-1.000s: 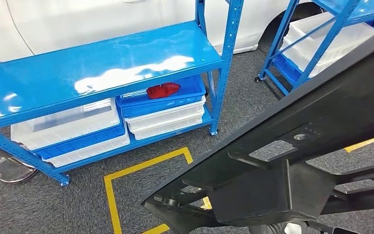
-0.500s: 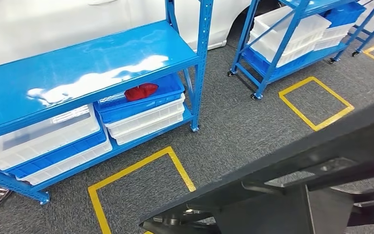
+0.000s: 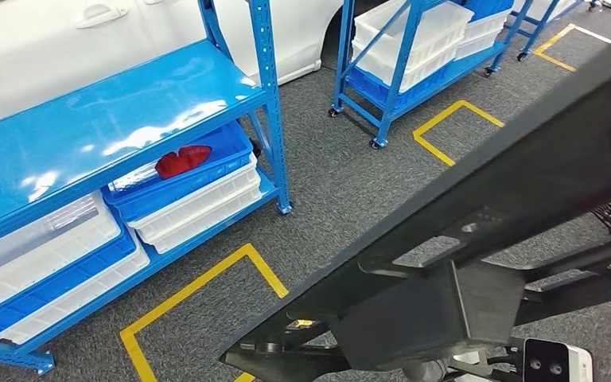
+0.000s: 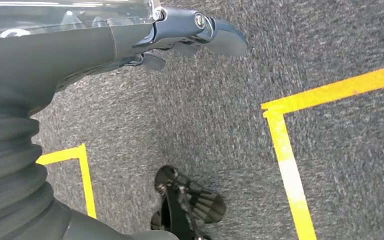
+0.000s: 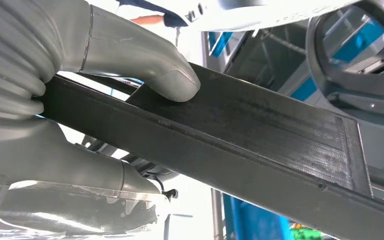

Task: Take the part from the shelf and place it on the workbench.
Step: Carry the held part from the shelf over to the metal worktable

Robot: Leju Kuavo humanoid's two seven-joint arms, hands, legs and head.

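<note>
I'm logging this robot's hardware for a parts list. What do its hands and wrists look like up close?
The right hand has a smooth light-grey thumb and a grey ribbed bellows cover at the wrist. The left hand is darker grey under a clear glossy shell, with bluish-grey fingers, a visible screw, and the same ribbed cover.

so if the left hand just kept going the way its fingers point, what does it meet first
Most likely the grey carpet floor. In the left wrist view the left hand hangs with nothing held, fingers aimed past a yellow floor line. Nothing shows between them, though depth is hard to judge.
</note>
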